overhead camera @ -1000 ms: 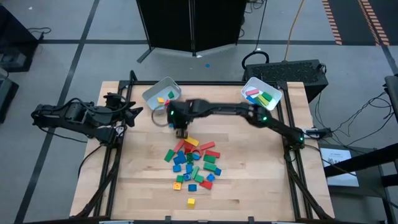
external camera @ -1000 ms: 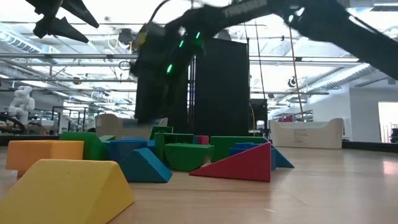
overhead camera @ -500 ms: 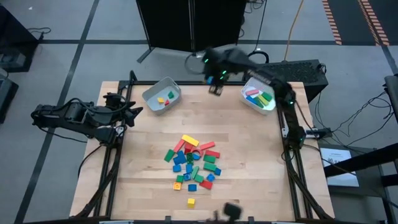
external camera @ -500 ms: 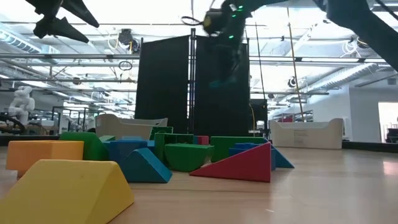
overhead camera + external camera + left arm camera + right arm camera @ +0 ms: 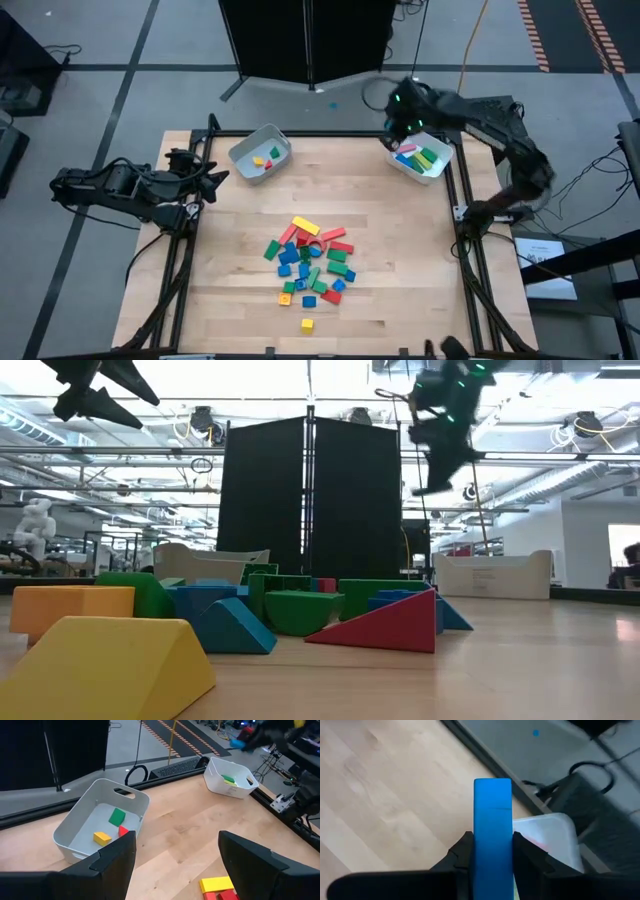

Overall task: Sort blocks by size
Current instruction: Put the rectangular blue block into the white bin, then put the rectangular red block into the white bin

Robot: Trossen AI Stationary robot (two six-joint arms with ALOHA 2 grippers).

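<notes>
Right tool point(image 5: 405, 128) carries a blue bar point(image 5: 492, 827) above the right bin point(image 5: 440, 168); left tool point(image 5: 172, 865) waits at the tabletop's left edge.

A second ago the right tool hung low over the pile of blocks point(image 5: 310, 262) at mid-tabletop; half a second ago it was past the far edge between the bins; now it sits high at the right bin's far-left corner, its fingers point(image 5: 462, 852) clamped on the bar's sides. The left tool has not moved, its fingers apart, facing the left bin point(image 5: 80, 827), which holds a green, a yellow and a red block. The pile lies unchanged. In the high view the bar is hidden under the right tool; in the low view the tool is a dark blur near the top, and the bar cannot be made out. The bar's lower end is cut off in the right wrist view.
</notes>
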